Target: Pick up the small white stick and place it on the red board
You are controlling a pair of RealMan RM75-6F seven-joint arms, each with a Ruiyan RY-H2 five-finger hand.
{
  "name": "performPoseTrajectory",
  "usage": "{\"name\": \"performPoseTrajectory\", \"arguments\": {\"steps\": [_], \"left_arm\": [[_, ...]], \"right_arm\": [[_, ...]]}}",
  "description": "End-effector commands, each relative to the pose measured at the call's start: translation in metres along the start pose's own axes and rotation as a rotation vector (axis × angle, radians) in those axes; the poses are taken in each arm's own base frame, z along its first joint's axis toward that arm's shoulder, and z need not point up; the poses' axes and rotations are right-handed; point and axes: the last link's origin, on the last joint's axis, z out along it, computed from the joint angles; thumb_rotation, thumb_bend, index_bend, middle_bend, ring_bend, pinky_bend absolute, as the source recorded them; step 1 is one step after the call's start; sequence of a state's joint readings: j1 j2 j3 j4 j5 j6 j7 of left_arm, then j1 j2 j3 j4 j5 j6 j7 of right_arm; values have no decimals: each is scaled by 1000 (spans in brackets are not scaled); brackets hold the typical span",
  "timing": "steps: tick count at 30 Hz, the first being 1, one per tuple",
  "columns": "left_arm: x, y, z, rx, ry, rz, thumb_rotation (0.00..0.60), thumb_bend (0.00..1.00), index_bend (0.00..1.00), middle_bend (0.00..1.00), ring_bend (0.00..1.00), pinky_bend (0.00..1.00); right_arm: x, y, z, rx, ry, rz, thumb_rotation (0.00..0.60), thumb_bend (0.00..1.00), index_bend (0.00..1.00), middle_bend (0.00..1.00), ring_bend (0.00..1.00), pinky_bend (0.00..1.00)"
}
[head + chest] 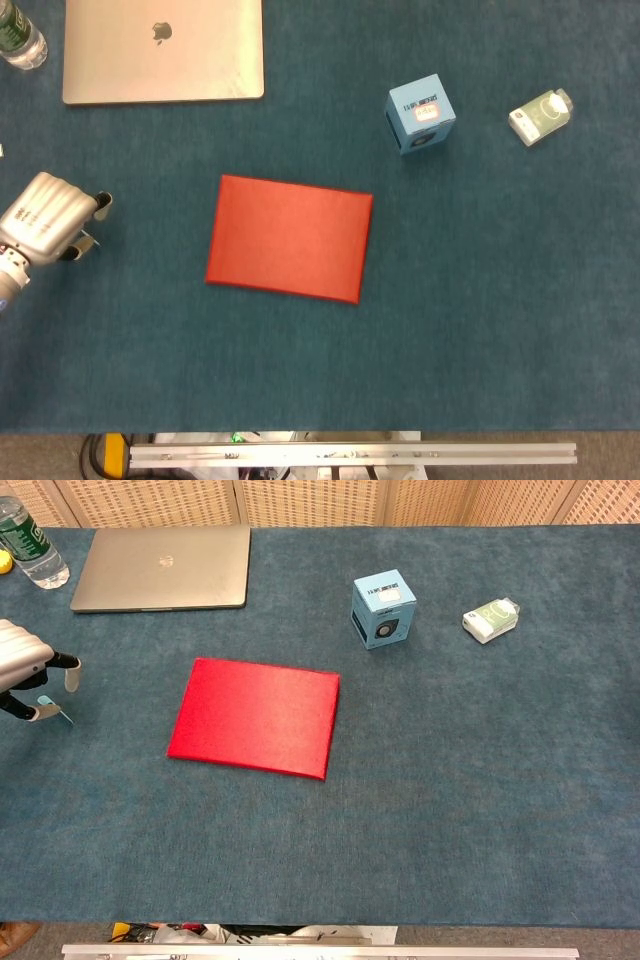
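Blue-green cloth [450, 810] is spread over the whole table, with a woven cane panel [310, 500] seen behind its far edge in the chest view and a metal rail [350, 455] along the near edge in the head view. At the far left corner a clear plastic bottle [25, 542] with a green label stands upright; what it contains cannot be told. Beside it a closed silver laptop [165, 567] lies flat near the far edge. A small light-blue box [383, 608] stands closed further right, and well apart from it a small whitish pouch with a cap [490, 619] lies on its side; the contents of neither are shown. The red board [255, 717] lies flat near the middle of the cloth, slightly skewed, with nothing on it. At the left edge the left hand [45, 218] is seen low over the cloth, its silver back upward and two dark fingers [68, 670] extended toward the board. The small white stick [62, 716] is seen in the chest view just at the lower fingertip, close to the cloth; whether it is pinched or merely touched cannot be told, and in the head view it is not made out. A strip of bare cloth separates the hand from the board's left edge. Wide bare cloth is left along the near side and across the right half. The right hand is outside both views.
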State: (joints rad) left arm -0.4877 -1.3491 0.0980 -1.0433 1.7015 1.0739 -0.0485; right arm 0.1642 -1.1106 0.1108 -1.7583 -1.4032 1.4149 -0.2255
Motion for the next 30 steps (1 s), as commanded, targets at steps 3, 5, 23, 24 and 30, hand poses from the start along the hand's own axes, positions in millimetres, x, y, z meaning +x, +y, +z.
{"name": "performPoseTrajectory", "arguments": {"steps": [3,5,23,24,30], "left_arm": [[-5,0,4,-26,-17,46,600,262,471,1000,1000,1000],[-6,-1,4,-27,-23,49,600,262,471,1000,1000,1000],[-21,-10,7,-9,-57,58,600,261,516,1000,1000,1000],[-22,-11,8,-8,-59,59,600,261,516,1000,1000,1000],[-24,-12,10,-2,-69,66,600,261,515,1000,1000,1000]], "right_arm": [[0,-1,-2,-3,1,-2,600,362,383,509,459,416],[0,-1,-2,-4,1,-3,600,362,383,509,463,416],[-1,-3,-4,-15,-2,-10,600,362,383,509,466,416],[-1,-3,-4,-16,-2,-11,600,362,383,509,466,417],[0,-3,-4,-19,0,-12,600,362,383,509,467,417]]}}
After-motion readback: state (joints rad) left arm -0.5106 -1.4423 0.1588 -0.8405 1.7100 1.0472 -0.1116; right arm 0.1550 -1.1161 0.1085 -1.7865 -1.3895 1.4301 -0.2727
